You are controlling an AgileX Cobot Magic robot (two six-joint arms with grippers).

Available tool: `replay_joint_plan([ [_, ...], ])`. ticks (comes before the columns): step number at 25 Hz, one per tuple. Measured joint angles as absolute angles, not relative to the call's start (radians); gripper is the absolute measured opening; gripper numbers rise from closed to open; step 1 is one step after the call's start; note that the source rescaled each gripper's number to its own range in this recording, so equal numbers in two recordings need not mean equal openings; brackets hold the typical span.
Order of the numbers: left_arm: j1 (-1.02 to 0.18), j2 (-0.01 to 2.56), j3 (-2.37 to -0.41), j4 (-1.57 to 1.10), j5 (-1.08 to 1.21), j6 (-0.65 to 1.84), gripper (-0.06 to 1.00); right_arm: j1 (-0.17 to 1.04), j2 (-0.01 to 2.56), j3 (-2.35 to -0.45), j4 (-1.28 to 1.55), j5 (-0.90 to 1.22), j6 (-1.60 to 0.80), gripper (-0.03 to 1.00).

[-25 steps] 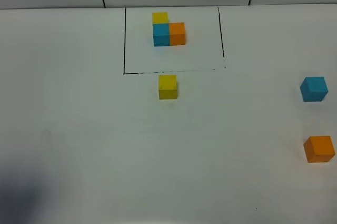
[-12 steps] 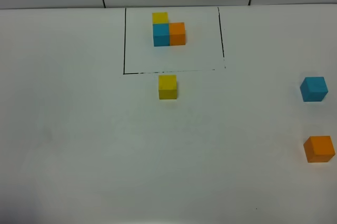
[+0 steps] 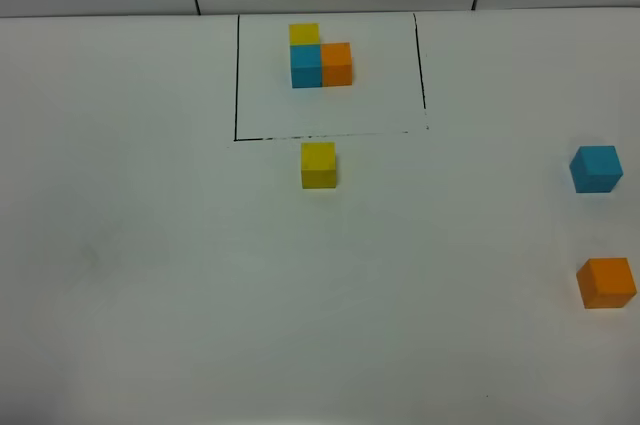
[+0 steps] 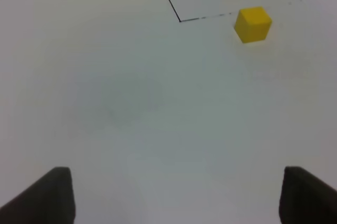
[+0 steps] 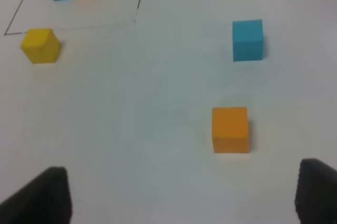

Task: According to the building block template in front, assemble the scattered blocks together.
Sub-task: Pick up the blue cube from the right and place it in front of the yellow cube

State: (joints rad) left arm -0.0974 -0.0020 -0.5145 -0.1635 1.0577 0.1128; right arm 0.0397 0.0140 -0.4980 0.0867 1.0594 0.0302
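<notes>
Left pincer [image 4: 176,195] and right pincer [image 5: 181,195] are found spread, empty. Blue cube [image 3: 596,168], right of template [image 3: 320,57], should be gripped squarely across flat faces.

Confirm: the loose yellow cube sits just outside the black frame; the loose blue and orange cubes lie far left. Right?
Wrong side: the exterior high view shows the blue cube and orange cube far right. The yellow cube is just outside the black frame.

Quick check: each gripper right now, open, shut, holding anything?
Left gripper: open, holding nothing.
Right gripper: open, holding nothing.
</notes>
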Motion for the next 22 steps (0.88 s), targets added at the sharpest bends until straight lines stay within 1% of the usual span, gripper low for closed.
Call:
replay_joint_plan([
  [22, -0.097, -0.006, -0.506, -0.17, 1.072, 0.117, 0.66, 0.04, 0.014, -0.498, 0.09, 1.059, 0.031, 0.74],
])
